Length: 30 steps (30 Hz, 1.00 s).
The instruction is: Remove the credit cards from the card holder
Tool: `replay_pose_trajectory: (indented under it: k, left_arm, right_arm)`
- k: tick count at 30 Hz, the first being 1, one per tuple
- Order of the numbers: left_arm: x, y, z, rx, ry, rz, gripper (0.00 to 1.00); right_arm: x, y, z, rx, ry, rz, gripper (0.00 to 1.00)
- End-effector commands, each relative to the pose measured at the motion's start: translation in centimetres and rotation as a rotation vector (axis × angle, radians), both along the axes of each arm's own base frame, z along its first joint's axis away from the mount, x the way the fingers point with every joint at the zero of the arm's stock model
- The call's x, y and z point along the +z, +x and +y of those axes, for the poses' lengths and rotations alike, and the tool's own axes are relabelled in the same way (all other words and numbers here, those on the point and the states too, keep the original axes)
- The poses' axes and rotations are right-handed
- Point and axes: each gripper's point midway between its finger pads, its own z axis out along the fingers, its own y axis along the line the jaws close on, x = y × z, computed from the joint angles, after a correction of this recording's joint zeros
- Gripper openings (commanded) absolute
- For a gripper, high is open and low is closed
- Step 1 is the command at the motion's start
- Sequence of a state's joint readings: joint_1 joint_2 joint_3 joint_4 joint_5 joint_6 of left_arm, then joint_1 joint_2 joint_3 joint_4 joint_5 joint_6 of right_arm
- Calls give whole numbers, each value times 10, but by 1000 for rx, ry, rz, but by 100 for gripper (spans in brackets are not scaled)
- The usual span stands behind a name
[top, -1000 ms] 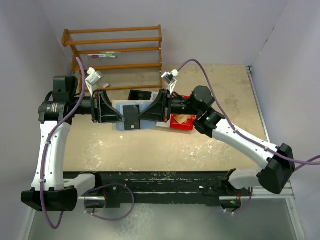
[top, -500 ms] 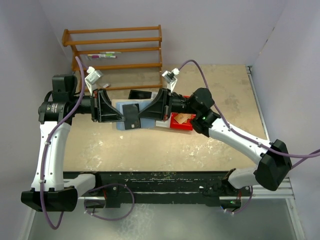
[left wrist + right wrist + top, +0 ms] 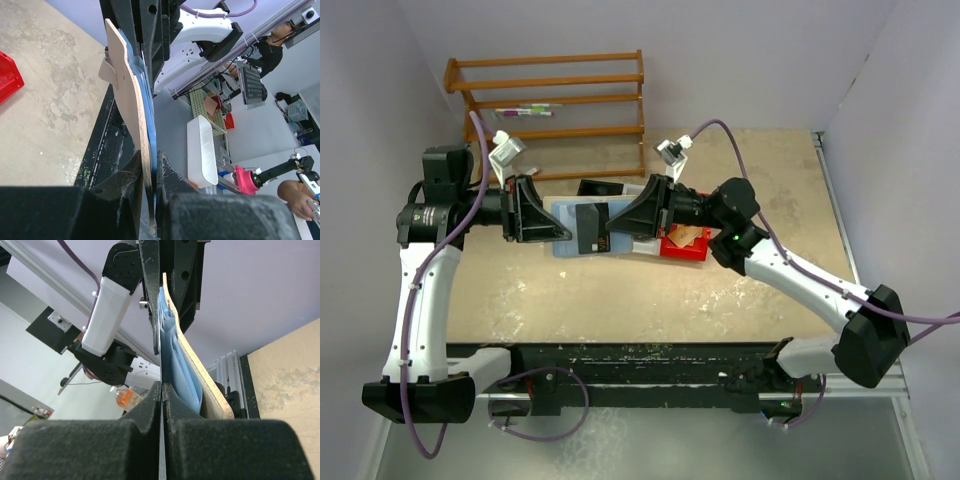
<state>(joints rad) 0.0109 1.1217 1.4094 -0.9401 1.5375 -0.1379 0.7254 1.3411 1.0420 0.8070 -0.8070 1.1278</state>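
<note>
The card holder [image 3: 569, 246] is held open above the table between both arms, blue-grey sleeves up. My left gripper [image 3: 562, 231] is shut on its left edge; in the left wrist view the tan cover [image 3: 125, 100] and blue sleeve sit clamped between the jaws of my left gripper [image 3: 149, 172]. My right gripper [image 3: 611, 231] is shut on a thin card at the holder's right side. In the right wrist view my right gripper [image 3: 161, 390] pinches the card edge-on, beside the blue sleeves [image 3: 175, 360]. A dark rectangular card [image 3: 590, 228] lies on the holder.
A red bin [image 3: 692, 252] with tan items stands right of the holder, under the right wrist. A flat black item [image 3: 600, 188] lies behind the holder. A wooden rack [image 3: 550, 100] stands at the back left.
The right wrist has turned and lifted slightly toward the back. The dark card has shifted a little right and back on the holder. The left arm has held still.
</note>
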Motion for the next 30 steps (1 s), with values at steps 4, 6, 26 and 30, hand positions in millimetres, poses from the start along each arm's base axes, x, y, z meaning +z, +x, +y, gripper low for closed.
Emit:
replay_pose_trajectory:
  k: [4, 6, 26, 30]
  left_arm:
    - [16, -7, 0, -11, -5, -110, 0]
    - [11, 5, 0, 53, 44, -141, 0]
    - [-25, 42, 21, 262, 326, -204, 0]
    - [-17, 31, 15, 211, 271, -195, 0]
  right_arm:
    - [21, -4, -26, -49, 14, -93, 0]
    - [15, 9, -38, -116, -34, -87, 0]
    - [-151, 161, -106, -634, -495, 183, 0]
    - [-173, 205, -102, -750, -529, 234, 0]
